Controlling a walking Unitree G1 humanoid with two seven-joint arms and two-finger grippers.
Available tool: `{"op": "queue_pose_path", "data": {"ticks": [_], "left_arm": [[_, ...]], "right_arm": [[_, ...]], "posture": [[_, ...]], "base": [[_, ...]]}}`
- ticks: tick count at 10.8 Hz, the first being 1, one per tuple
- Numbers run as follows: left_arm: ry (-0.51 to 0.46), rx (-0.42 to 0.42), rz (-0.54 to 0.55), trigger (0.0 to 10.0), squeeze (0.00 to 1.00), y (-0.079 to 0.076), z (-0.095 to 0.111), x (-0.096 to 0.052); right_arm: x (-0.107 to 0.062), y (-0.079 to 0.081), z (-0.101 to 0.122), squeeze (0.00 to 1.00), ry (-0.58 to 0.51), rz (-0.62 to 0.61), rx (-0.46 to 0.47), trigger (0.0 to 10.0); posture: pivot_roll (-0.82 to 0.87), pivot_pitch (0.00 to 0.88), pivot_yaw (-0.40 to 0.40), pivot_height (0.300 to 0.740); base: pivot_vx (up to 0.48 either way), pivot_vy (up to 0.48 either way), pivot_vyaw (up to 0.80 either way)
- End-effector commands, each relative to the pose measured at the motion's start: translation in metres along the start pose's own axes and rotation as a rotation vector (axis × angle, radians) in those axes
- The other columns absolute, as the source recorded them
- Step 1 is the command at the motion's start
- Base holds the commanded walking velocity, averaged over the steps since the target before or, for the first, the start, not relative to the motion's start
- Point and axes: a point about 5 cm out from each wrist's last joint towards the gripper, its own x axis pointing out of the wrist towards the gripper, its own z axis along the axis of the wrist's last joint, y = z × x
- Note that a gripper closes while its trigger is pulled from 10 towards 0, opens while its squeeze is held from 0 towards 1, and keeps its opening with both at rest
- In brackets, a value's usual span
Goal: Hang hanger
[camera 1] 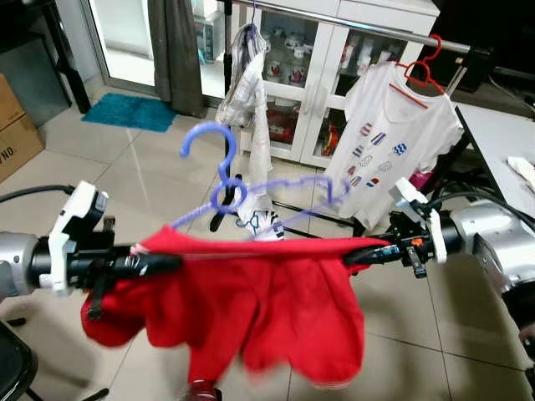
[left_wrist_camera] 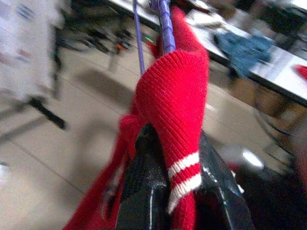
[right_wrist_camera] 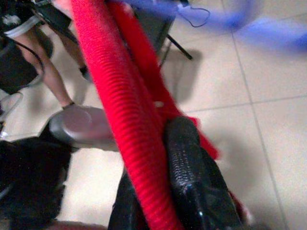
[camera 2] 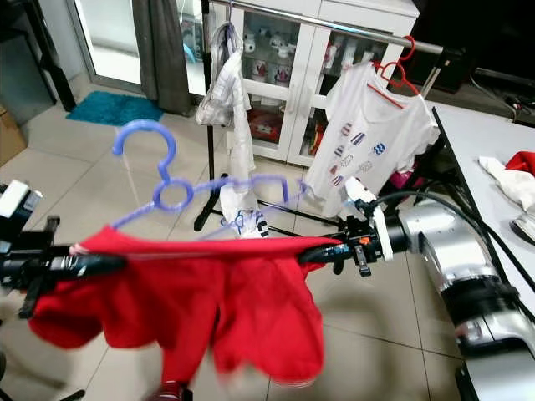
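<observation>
Held stretched between left gripper point(camera 1: 171, 263) and right gripper point(camera 1: 355, 256), both clamped on red sweater point(camera 1: 251, 309) hanging on purple hanger point(camera 1: 226, 188), before clothes rail point(camera 1: 351, 23).

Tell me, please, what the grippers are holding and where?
Left gripper and right gripper each pinch an end of the red garment on the purple hanger.

The only legible lettering is "NO" in black on the side of a cardboard box point(camera 1: 15, 138) at the left edge of the left eye view.
</observation>
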Motion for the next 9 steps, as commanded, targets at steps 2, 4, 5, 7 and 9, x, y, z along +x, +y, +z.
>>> {"op": "queue_pose_path", "data": {"ticks": [2,4,5,7,9], "left_arm": [[0.051,-0.054,-0.044,0.0,0.0,-0.002,0.001,-0.016],[0.05,-0.113,-0.122,0.0,0.0,-0.009,-0.005,-0.009],[0.069,-0.144,-0.162,0.0,0.0,-0.013,-0.01,-0.006],[0.068,-0.128,-0.138,0.0,0.0,-0.01,-0.012,-0.006],[0.075,-0.12,-0.126,0.0,0.0,-0.009,-0.015,-0.003]], "right_arm": [[-0.038,-0.011,-0.008,0.0,0.055,-0.192,0.044,0.0],[-0.043,-0.019,-0.003,0.0,0.038,-0.286,0.027,0.0],[-0.047,-0.023,-0.004,0.0,0.067,-0.322,0.004,0.0],[-0.056,-0.03,-0.007,0.0,0.095,-0.436,-0.009,0.0],[-0.061,-0.043,-0.011,0.0,0.097,-0.682,0.01,0.0]], "posture": [[0.06,0.015,-0.105,0.74],[0.06,0.018,-0.105,0.74],[0.06,0.018,-0.105,0.74],[0.06,0.019,-0.106,0.74],[0.06,0.019,-0.108,0.74]], "base": [[0.0,0.0,0.0],[0.0,0.0,0.0],[0.0,0.0,0.0],[0.0,0.0,0.0],[0.0,0.0,0.0]]}}
